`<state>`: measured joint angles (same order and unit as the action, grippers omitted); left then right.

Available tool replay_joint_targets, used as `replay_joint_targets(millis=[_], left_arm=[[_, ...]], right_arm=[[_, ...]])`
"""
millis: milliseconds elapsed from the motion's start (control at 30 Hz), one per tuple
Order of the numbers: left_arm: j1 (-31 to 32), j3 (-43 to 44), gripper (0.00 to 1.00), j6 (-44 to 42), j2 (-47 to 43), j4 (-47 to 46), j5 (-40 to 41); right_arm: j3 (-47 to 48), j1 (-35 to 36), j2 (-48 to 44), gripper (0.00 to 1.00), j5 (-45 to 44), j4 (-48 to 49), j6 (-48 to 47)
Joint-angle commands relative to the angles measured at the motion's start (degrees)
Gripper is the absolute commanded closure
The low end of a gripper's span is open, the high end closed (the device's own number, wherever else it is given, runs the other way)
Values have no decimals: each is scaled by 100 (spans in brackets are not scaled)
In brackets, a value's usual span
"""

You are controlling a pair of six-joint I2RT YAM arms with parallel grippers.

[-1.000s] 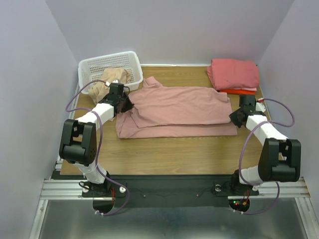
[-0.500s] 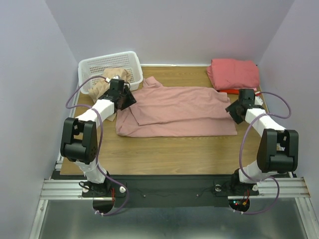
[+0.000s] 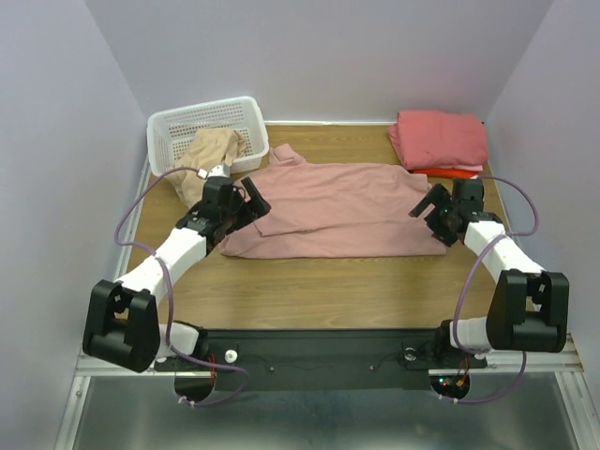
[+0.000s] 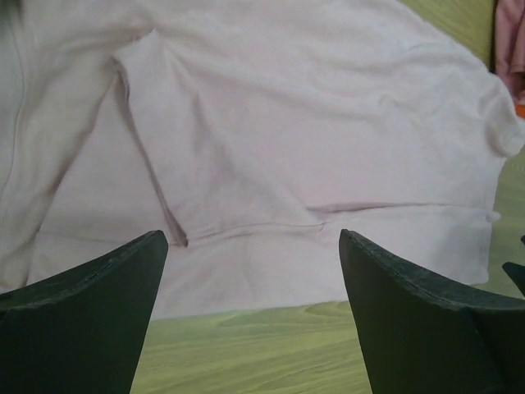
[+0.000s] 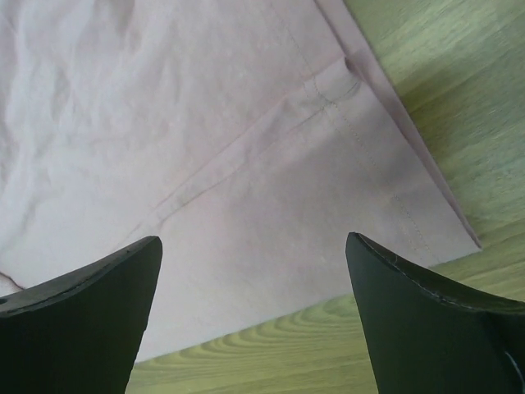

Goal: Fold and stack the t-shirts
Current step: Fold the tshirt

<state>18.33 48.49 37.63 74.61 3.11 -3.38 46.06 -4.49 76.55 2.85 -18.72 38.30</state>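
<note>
The soft, limp dusty-pink t-shirt (image 3: 337, 211) is lying on the counter (image 3: 328, 281), left fingers (image 4: 82, 320) and right fingers (image 5: 426, 328) hovering spread at its 9 and 3 o'clock edges, probably the best pinching places.

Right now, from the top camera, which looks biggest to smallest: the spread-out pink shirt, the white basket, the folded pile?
1. The spread-out pink shirt, clearly the biggest.
2. The white basket, clearly bigger than the folded pile.
3. The folded pile.
</note>
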Motion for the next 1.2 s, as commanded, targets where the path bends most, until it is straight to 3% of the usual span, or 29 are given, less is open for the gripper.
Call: replay_joint_targets(millis=[0,200,400,633,700,867,933,1033,1167], left_arm=[[-40,-655,2,272,70,-433,171],[-84,-884,2,359,546,-628,232],[-110,-1569,2,675,388,-541,522],[-84,-2615,1,1055,-1226,127,531],[-22,-2582,2,1463,-1579,869,767],[48,-2564,2,1625,-2511,1523,417],[57,-2607,2,1870,-2722,2023,504],[320,-2678,2,2151,-3021,2027,146],[645,-2187,1,2223,-3277,2105,267]], right_arm=[[-158,1,183,0,943,648,-376],[-308,1,878,0,1262,835,-271],[-940,1,704,0,1023,660,-121],[-1635,-8,-429,0,331,-33,80],[-1802,-8,-930,0,295,-253,185],[-1856,-17,-1915,0,-187,-973,370],[-1908,-17,-2319,0,-93,-1081,546],[-1856,-17,-2636,0,373,-1134,495],[-1540,-17,-2821,0,471,-1274,195]])
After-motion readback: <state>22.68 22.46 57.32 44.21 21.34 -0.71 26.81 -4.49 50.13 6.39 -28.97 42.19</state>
